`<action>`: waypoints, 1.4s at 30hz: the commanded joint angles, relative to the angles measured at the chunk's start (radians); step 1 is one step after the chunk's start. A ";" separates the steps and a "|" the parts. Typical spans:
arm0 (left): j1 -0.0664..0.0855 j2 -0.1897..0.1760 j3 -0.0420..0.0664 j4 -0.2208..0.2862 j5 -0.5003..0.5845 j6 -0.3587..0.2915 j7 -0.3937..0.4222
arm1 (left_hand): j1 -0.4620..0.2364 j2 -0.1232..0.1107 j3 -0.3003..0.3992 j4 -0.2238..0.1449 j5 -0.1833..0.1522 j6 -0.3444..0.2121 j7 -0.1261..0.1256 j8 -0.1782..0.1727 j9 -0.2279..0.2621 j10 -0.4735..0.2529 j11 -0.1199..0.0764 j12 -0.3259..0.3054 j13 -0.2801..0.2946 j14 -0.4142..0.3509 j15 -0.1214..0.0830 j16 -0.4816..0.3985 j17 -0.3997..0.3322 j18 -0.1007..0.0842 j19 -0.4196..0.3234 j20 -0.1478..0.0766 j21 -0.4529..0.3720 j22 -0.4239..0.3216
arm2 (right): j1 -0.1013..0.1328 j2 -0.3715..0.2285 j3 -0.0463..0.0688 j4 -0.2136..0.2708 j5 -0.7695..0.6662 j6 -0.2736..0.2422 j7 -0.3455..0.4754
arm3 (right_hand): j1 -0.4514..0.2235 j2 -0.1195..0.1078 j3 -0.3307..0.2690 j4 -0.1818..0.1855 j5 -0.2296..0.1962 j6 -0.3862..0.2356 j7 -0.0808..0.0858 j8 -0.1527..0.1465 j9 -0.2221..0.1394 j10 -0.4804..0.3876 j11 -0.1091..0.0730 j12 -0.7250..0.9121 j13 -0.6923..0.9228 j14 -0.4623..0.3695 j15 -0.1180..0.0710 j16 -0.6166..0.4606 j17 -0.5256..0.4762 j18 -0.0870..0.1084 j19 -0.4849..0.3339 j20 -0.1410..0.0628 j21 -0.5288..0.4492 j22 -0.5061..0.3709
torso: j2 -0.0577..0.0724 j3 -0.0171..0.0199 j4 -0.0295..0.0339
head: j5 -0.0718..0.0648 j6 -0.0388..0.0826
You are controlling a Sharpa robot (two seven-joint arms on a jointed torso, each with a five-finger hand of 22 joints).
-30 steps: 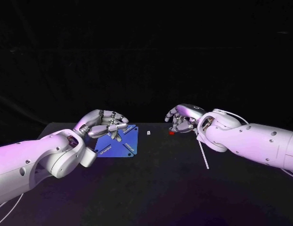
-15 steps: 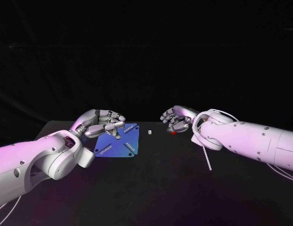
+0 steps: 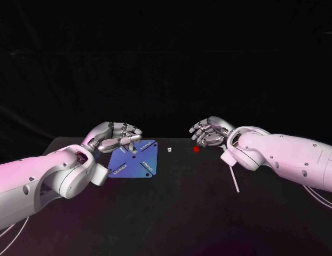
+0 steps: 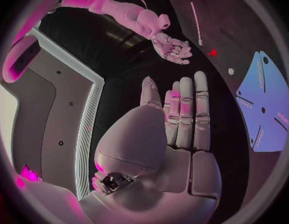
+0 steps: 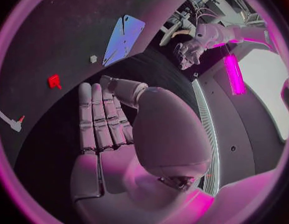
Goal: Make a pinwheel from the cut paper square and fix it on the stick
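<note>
Roughly left of centre on the black counter [image 3: 174,213], lying flat: the blue paper square [image 3: 134,161], cut lines and small holes showing, its far edge close to the counter's back edge. At the square's far left corner, the left robot hand [image 3: 118,137], released, fingers straight and side by side in the left wrist view, grasping nothing, the paper clear of the fingertips there. Near the back edge too, the right robot hand [image 3: 211,132], likewise released, fingers extended, nothing in it. Between the two hands, a small white piece [image 3: 169,150] just beside the square's far right corner, then a small red piece [image 3: 196,149], apart from each other and from the right fingers. Beside the right forearm, the white stick [image 3: 232,176], running towards the near side, well apart from the square, its far end partly covered by that forearm. Broad bare stretch of counter on the near side of the paper, flanked by both forearms
</note>
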 commanded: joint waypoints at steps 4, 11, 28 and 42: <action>0.002 0.010 0.000 -0.010 0.011 0.014 -0.012 | 0.010 0.001 -0.024 0.007 -0.001 -0.004 0.007 -0.004 0.001 -0.005 0.006 0.002 -0.002 -0.010 0.000 -0.007 -0.003 0.000 -0.006 0.001 -0.007 -0.002 | -0.006 -0.021 -0.001 0.000 0.224 0.001 0.026 | -0.028 0.014 -0.091 -0.007 -0.009 0.053 -0.006 0.088 0.022 0.193 -0.061 0.308 0.175 0.345 -0.083 0.404 0.164 0.019 0.125 -0.039 0.137 0.064 | -0.004 0.0017 -0.0018 | -0.004 0.003; 0.001 0.018 0.000 -0.020 0.011 0.020 -0.021 | 0.009 0.001 -0.024 0.007 -0.005 -0.006 0.008 -0.005 0.001 -0.006 0.007 0.002 -0.003 -0.012 0.001 -0.013 -0.008 0.000 -0.007 0.002 -0.011 -0.003 | -0.016 -0.033 -0.004 -0.020 0.340 0.044 -0.020 | -0.258 -0.012 -0.154 0.096 0.124 0.163 -0.064 0.230 0.083 0.593 -0.122 1.353 1.290 0.744 -0.128 1.151 0.723 -0.117 0.773 -0.088 0.483 0.610 | -0.004 0.0008 -0.0008 | -0.004 0.005; 0.001 0.039 -0.001 -0.045 0.011 0.027 -0.031 | 0.008 0.001 -0.023 0.008 -0.005 -0.008 0.009 -0.006 0.002 -0.008 0.008 0.002 -0.004 -0.014 0.003 -0.019 -0.014 0.000 -0.009 0.003 -0.015 -0.005 | -0.025 -0.044 -0.007 -0.091 0.630 0.159 0.023 | -0.207 -0.038 -0.156 0.207 0.094 0.067 0.036 0.098 -0.005 0.066 0.005 -0.056 -0.001 0.118 0.009 -0.228 -0.302 0.018 0.341 0.022 -0.539 -0.449 | -0.002 0.0013 0.0017 | -0.012 0.010; 0.001 0.057 -0.003 -0.068 0.011 0.032 -0.031 | 0.015 0.004 -0.021 0.005 -0.005 -0.008 0.009 -0.005 0.003 -0.007 0.008 0.004 -0.005 -0.016 0.003 -0.029 -0.022 0.001 -0.011 0.005 -0.020 -0.008 | -0.058 -0.047 -0.008 -0.123 0.703 0.225 0.061 | -0.078 0.031 -0.242 0.120 0.069 0.102 -0.011 0.148 -0.061 0.283 -0.072 -0.014 -0.122 0.514 -0.102 -0.174 -0.400 0.019 0.618 -0.081 -0.565 -0.558 | -0.003 0.0013 -0.0011 | -0.013 0.006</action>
